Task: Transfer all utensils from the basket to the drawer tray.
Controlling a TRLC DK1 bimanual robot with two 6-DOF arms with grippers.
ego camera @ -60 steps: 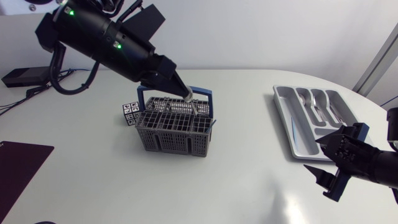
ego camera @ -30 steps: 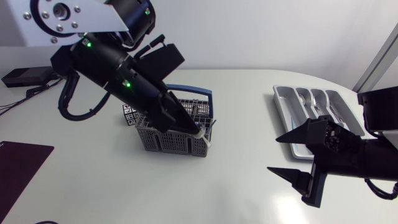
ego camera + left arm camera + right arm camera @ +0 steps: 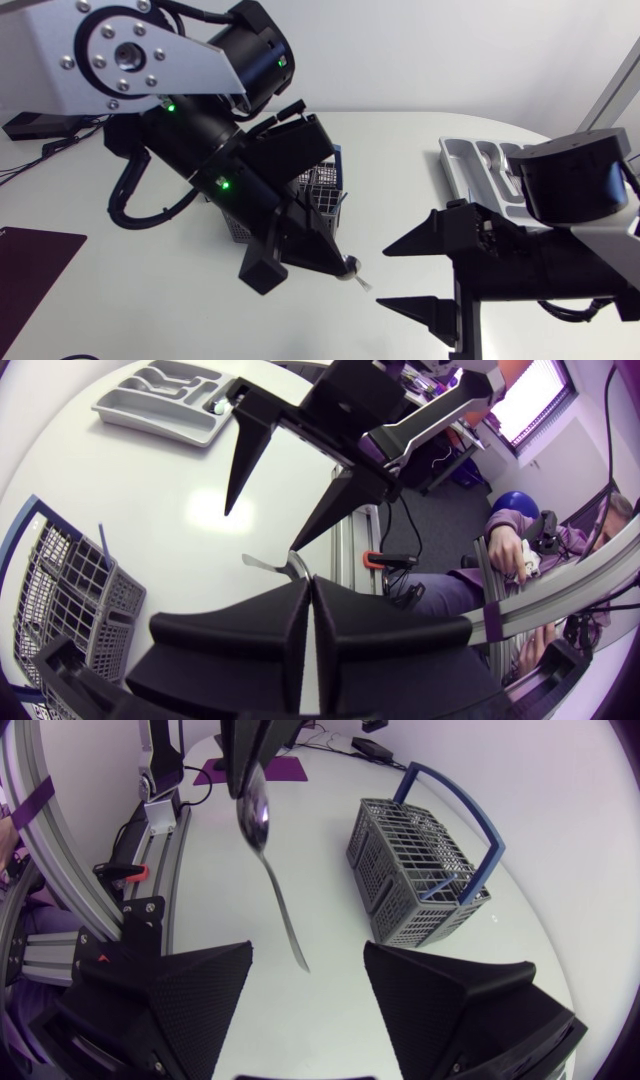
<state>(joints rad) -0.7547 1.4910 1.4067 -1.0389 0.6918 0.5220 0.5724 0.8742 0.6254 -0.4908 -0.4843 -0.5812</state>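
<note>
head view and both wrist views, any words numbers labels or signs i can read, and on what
No text can be read in any view.
basket: no print visible.
drawer tray: no print visible.
spoon: no marking visible.
left arm: only green lights, no lettering.

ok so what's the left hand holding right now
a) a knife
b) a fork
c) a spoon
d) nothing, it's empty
c: the right wrist view shows a spoon pinched at its bowl end in the shut left hand, with its handle pointing down toward the open right hand.
</note>
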